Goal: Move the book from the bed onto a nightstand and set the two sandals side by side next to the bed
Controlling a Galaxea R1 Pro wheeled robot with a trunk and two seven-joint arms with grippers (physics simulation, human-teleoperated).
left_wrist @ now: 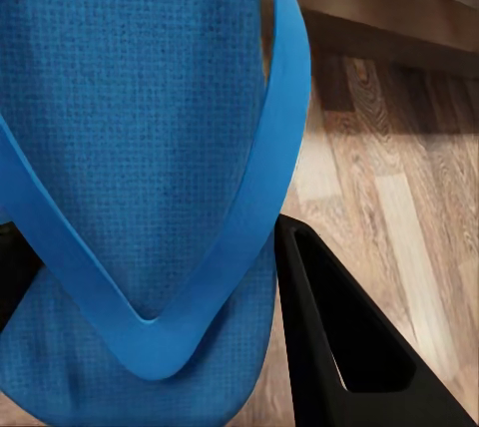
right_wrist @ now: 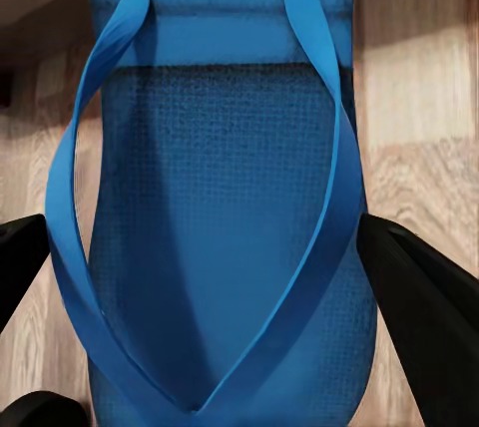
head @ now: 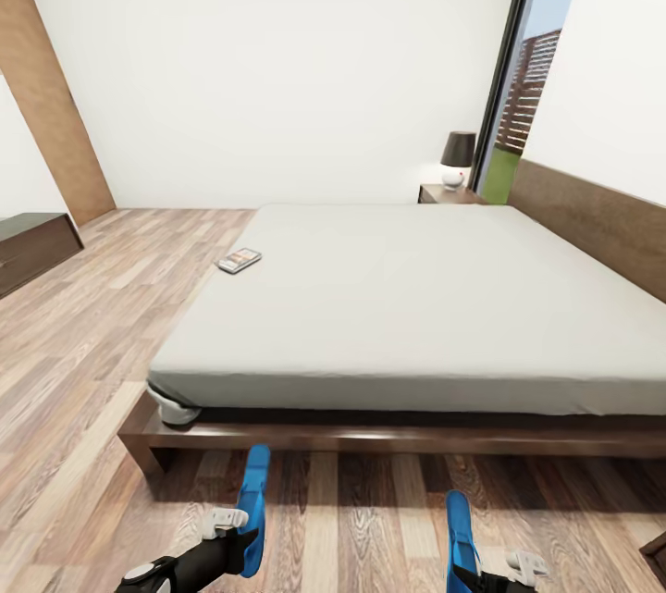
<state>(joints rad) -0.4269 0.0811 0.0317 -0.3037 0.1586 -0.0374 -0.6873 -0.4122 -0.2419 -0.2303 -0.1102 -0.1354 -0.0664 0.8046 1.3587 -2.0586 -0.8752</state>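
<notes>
**A:** While both sandals hang above the floor at the side of the bed (head: 407,315), how do you rate them for handling?

**B:** Light and floppy, I'd judge: thin foam-like soles with a woven texture and soft straps. The left gripper (head: 242,545) is clamped on the left sandal (head: 253,505), at about seven o'clock in the head view. The right gripper (head: 467,574) has its two fingers (right_wrist: 419,317) pressed against the edges of the right sandal (head: 460,533), at five o'clock. Both are held edge-up.

**A:** Good holds?

**B:** Pinching across the sole's width looks sound; a strap would bend and swing. The soles probably flex, so set each down flat and gently.

**A:** And the book (head: 240,260)?

**B:** It lies flat near the mattress's left edge, at ten o'clock. Thin, stiff enough, probably a slick cover; take it by an overhanging edge or slide it out first. A nightstand (head: 448,194) stands under a lamp (head: 457,158) at one o'clock.
</notes>
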